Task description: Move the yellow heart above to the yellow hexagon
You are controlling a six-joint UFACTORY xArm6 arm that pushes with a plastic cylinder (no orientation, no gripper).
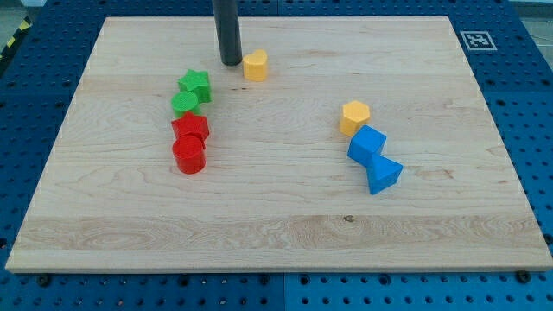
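- Pale wooden surface (276, 233) set on a blue perforated bench (527, 52), a black-and-white marker tag (477, 40) at the view's top right corner.
- Dark rod (228, 26) dropping from the view's top edge, my tip (231, 62) planted on the wood just to the view's left of the yellow heart (255, 65), touching or nearly so; exact contact not clear.
- No gripper on this arm, so nothing open, clenched or grasping: only a plain rod end.
- Yellow heart lying in the upper middle of the surface, well apart from the yellow hexagon (354, 117), up and to the view's left of it.
- Yellow hexagon resting right of centre, touching or just beside the upper blue block (368, 145) below it.
- Second blue block (384, 175), wedge-like, pressed against the first at the view's lower right, the pair forming a slanted chain.
- Green star (196, 85) at the view's left, below and left of my tip, with a second green block (184, 105), shape unclear, tucked against its lower left.
- Red star (191, 129) directly beneath the green pair, touching them.
- Red cylinder (188, 156) closing the column at the bottom, pressed against the red star.
- Four left-hand blocks packed in one tight vertical line, well apart from the yellow and blue group on the right.
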